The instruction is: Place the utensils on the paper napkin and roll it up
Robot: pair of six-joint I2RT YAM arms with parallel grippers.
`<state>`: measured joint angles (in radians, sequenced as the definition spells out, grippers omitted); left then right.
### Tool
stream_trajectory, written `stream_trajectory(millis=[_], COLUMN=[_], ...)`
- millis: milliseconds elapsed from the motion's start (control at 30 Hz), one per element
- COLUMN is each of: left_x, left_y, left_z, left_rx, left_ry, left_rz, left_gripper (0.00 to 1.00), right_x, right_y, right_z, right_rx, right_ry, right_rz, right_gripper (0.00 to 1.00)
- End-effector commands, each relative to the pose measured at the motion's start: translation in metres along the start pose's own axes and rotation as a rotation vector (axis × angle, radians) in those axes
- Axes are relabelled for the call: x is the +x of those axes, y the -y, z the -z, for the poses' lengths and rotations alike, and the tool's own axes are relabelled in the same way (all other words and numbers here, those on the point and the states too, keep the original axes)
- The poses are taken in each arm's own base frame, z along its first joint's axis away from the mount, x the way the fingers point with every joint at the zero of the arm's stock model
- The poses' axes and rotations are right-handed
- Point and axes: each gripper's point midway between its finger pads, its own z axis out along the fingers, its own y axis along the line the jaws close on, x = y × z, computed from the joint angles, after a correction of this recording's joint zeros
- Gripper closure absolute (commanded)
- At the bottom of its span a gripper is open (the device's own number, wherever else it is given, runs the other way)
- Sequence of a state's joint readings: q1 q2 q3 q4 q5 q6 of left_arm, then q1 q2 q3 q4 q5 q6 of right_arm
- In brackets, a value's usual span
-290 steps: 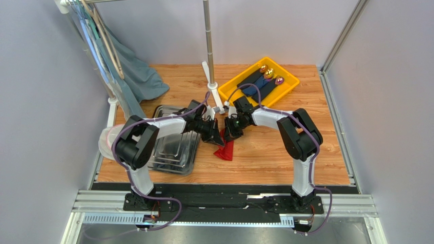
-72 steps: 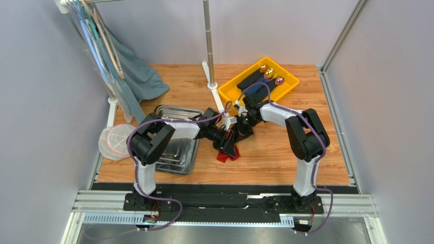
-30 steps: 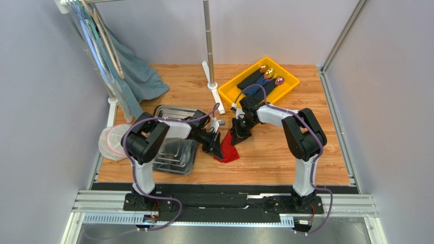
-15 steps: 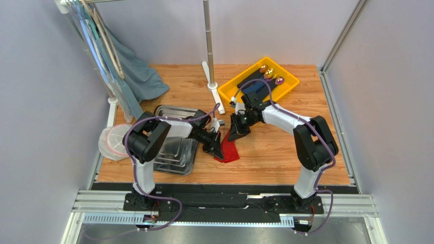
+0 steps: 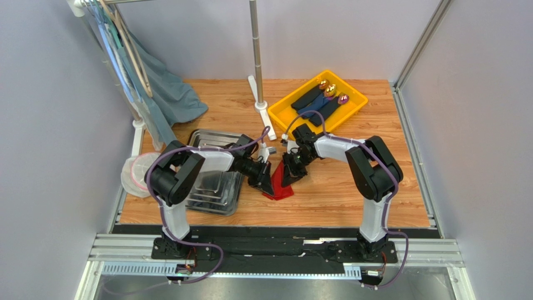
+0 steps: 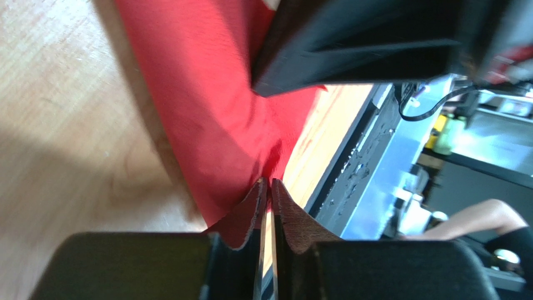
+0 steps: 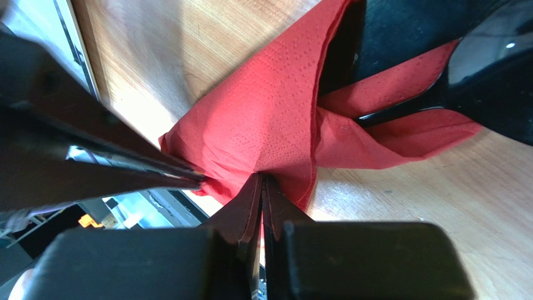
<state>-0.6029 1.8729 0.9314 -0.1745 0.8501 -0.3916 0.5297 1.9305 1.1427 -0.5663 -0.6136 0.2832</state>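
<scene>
The red paper napkin (image 5: 283,191) lies crumpled on the wooden table between both grippers. My left gripper (image 5: 268,181) is shut on one edge of it; in the left wrist view its tips (image 6: 270,185) pinch the red paper (image 6: 213,112). My right gripper (image 5: 288,177) is shut on the opposite side; in the right wrist view its tips (image 7: 263,179) pinch a raised fold of the napkin (image 7: 275,112). Glossy black shapes (image 7: 494,69) lie against the napkin there; I cannot tell what they are. I cannot make out any black utensils.
A steel tray (image 5: 213,190) sits left of the napkin. A yellow bin (image 5: 283,114) with dark rolled napkins and gold and purple heads is at the back right. A pole stand (image 5: 256,62), a hanging grey-blue cloth (image 5: 166,87) and a white round lid (image 5: 137,176) stand behind and left.
My right gripper has moved a little across the napkin and is now down on it, shut. The napkin is bunched up between both grippers. The left gripper has moved and is lower now.
</scene>
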Motion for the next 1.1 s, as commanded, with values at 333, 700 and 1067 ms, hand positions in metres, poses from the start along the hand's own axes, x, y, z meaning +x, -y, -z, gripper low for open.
stream_trajectory(millis=[333, 700, 1067], left_x=[-0.037, 0.019, 0.011], left_y=[0.015, -0.022, -0.016], left_z=[0.019, -0.007, -0.006], left_rx=[-0.057, -0.062, -0.028], left_ry=[0.051, -0.068, -0.017], left_rz=[-0.327, -0.117, -0.077], left_gripper=[0.86, 0.94, 0.95], right_x=[0.0, -0.017, -0.026], right_y=[0.045, 0.044, 0.035], right_z=[-0.017, -0.018, -0.012], right_rx=[0.168, 0.179, 0.165], right_ry=[0.003, 0.025, 0.044], right_rz=[0.071, 0.096, 0.132], right_gripper=[0.96, 0.97, 0.97])
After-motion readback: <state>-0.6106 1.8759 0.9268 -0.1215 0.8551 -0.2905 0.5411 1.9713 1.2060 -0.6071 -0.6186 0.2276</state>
